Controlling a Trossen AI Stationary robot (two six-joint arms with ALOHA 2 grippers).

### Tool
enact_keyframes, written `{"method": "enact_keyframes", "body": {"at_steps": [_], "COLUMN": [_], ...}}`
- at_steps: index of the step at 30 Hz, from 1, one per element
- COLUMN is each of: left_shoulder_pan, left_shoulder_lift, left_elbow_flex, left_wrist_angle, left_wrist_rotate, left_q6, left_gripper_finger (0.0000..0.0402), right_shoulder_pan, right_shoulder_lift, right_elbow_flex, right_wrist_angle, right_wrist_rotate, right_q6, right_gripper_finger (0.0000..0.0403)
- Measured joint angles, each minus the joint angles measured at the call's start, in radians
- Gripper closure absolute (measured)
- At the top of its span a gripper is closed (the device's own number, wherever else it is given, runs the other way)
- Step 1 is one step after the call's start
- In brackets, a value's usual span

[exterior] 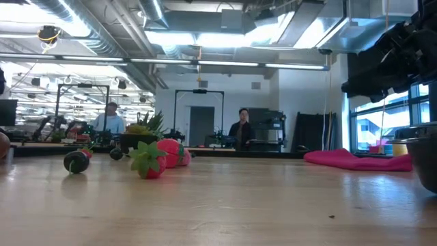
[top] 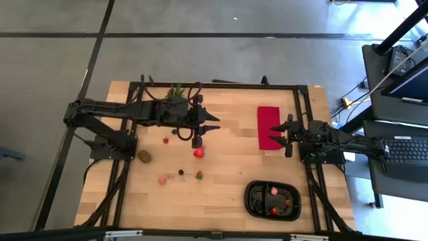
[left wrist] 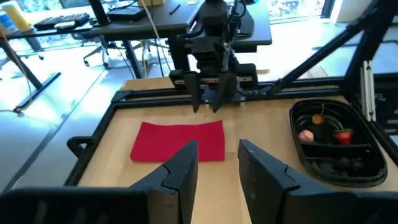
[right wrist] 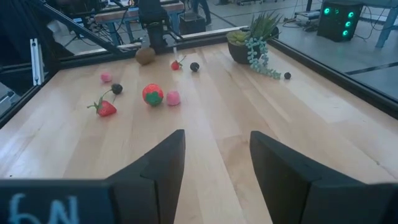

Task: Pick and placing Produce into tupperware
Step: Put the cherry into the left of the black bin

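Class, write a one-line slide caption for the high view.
Left gripper open over scattered produce; right gripper open above the red cloth; black tupperware already holds several pieces.

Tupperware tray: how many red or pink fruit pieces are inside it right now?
3. In the tupperware lie a pink piece, a red piece and a second red piece. Dark berries may be hidden against the black plastic.
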Motion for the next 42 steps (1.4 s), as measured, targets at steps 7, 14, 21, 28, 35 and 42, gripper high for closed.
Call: {"method": "enact_keyframes", "body": {"at_steps": [7,14,21,28,35,42], "left_shoulder_pan": [0.001,0.001,-0.012,-0.096,-0.225,-0.313], "left_shoulder_lift": [0.000,0.000,0.000,0.008,0.071,0.179], "left_elbow_flex": [0.000,0.000,0.000,0.000,0.000,0.000], "left_wrist_angle": [0.001,-0.003,-0.084,-0.394,-0.491,-0.710], "left_wrist_rotate": [0.000,0.000,0.000,-0.006,-0.015,-0.051], "left_q6": [-0.015,-0.016,-0.021,-0.052,-0.158,-0.330], "left_gripper_finger": [0.0250,0.0144,0.0101,0.0100,0.0100,0.0111], "right_shoulder_pan": [0.000,0.000,0.000,0.000,0.000,0.000], "right_shoulder_lift": [0.000,0.000,0.000,0.000,0.001,0.009], "right_elbow_flex": [0.000,0.000,0.000,0.000,0.000,0.001], "right_wrist_angle": [0.000,0.000,0.000,0.000,0.000,0.001], "right_wrist_rotate": [0.000,0.000,0.000,0.000,0.000,-0.001], "right_q6": [0.000,0.003,0.003,0.000,0.004,0.031], "right_gripper_finger": [0.0219,0.0219,0.0219,0.0219,0.0219,0.0219]}}
